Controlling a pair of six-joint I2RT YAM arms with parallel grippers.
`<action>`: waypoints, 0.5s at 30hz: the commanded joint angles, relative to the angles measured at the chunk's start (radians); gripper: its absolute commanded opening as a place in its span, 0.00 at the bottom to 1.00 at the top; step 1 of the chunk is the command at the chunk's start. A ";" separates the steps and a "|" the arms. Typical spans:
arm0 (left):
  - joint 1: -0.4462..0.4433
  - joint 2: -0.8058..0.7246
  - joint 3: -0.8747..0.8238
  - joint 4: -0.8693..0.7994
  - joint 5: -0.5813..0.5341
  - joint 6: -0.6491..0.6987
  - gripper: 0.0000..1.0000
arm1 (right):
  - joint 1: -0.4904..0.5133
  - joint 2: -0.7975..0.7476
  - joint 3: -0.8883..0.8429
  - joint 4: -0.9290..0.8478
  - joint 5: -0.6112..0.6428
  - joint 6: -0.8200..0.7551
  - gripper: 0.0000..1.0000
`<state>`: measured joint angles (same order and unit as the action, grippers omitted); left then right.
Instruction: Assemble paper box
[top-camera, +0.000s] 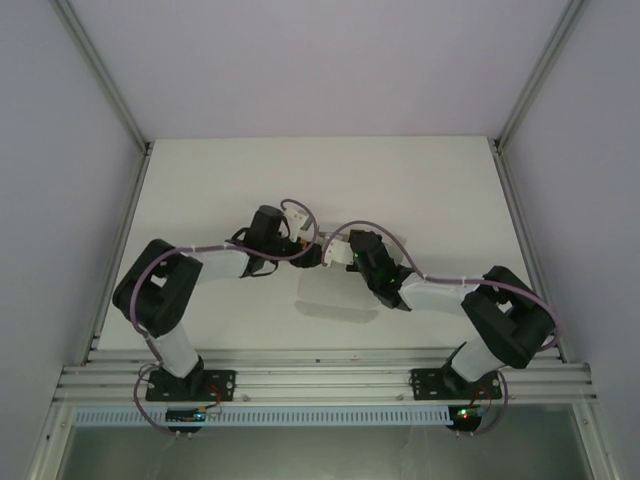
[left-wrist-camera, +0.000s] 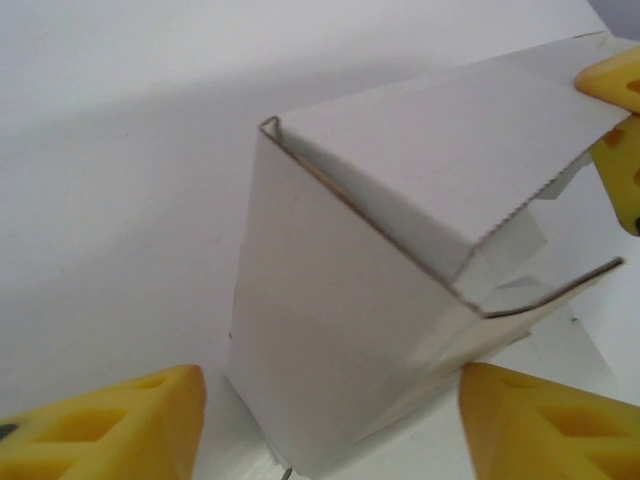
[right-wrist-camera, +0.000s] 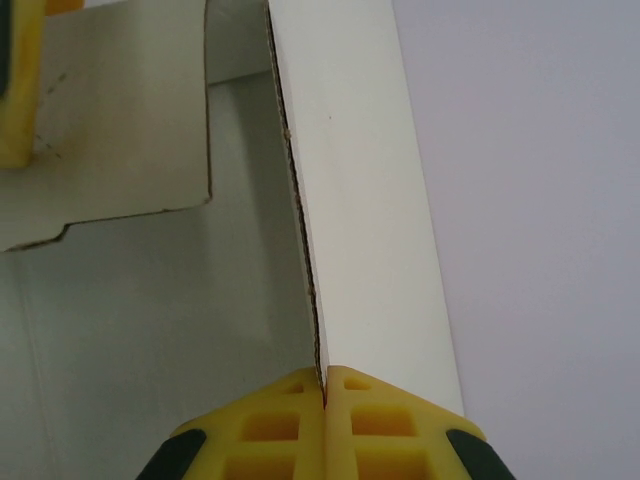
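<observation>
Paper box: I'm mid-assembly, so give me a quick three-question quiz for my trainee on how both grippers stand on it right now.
1. True or false: the right gripper is shut on a thin wall of the paper box.
2. The left gripper is: A) shut on a flap; B) open, with a finger on either side of the box; C) shut, away from the box.
3. Fill in: the finger pads in the left wrist view are ____ in colour.
Key: 1 true; 2 B; 3 yellow.
</observation>
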<state>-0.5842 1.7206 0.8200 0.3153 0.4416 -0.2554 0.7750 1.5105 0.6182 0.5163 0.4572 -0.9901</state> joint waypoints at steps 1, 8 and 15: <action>-0.014 0.008 0.020 0.006 -0.081 0.022 0.62 | 0.008 0.001 -0.010 0.014 -0.024 0.044 0.00; -0.029 0.024 0.015 0.061 -0.049 0.032 0.61 | 0.010 0.006 -0.012 -0.005 -0.048 0.083 0.00; -0.023 0.015 -0.049 0.210 0.202 0.065 0.59 | 0.011 0.017 -0.033 -0.021 -0.038 0.084 0.00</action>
<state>-0.6029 1.7321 0.7990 0.4095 0.4908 -0.2245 0.7746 1.5105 0.6144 0.5114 0.4576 -0.9485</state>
